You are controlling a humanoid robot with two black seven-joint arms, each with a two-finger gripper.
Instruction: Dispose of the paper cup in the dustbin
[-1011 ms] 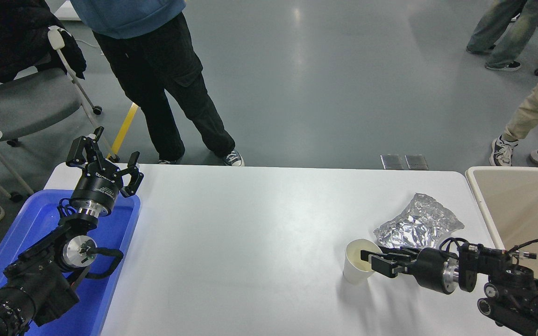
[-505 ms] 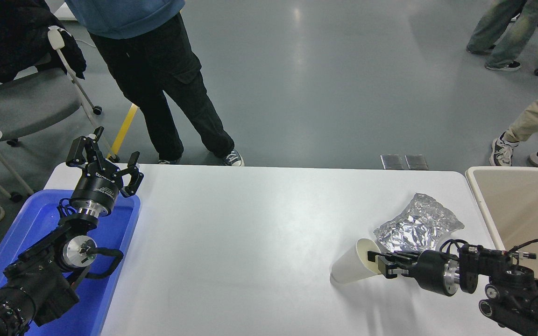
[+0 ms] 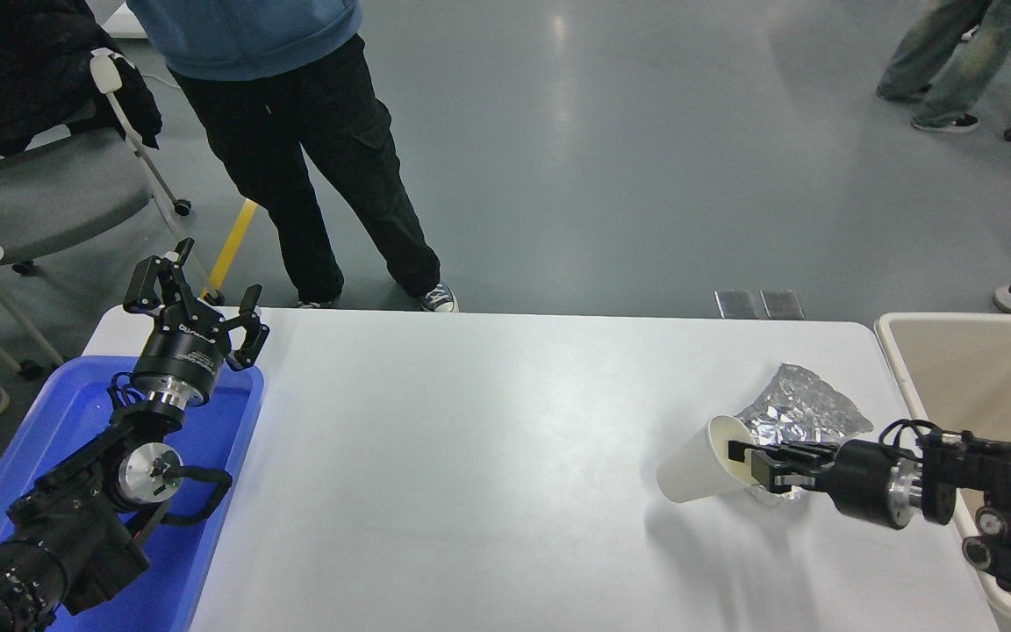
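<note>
Paper cup: the paper cup [image 3: 700, 460] hangs tipped on its side, mouth toward the robot's right, base pointing left, raised off the white counter [image 3: 488, 439] with its shadow below.
Right pincer: the right pincer [image 3: 753, 456] is clamped on the cup's rim, one finger inside the mouth and one outside, as far as can be seen.
Dustbin: the dustbin [image 3: 896, 338] stands at the counter's right end, near the cup but not yet under it.
Foil bag: a crumpled foil bag [image 3: 808, 408] lies just behind the cup, between it and the bin.
Left pincer: the left pincer [image 3: 194, 303] is parked over the blue tray [image 3: 75, 412], fingers spread, holding nothing.
Risk, grip: a hold on thin rim alone looks weak; the wall may crease and the cup may slip or swing.
Risk, path: the cup or arm may brush the foil bag and drag it.
Risk, release: letting go before the bin's rim is cleared would drop the cup on the counter.
</note>
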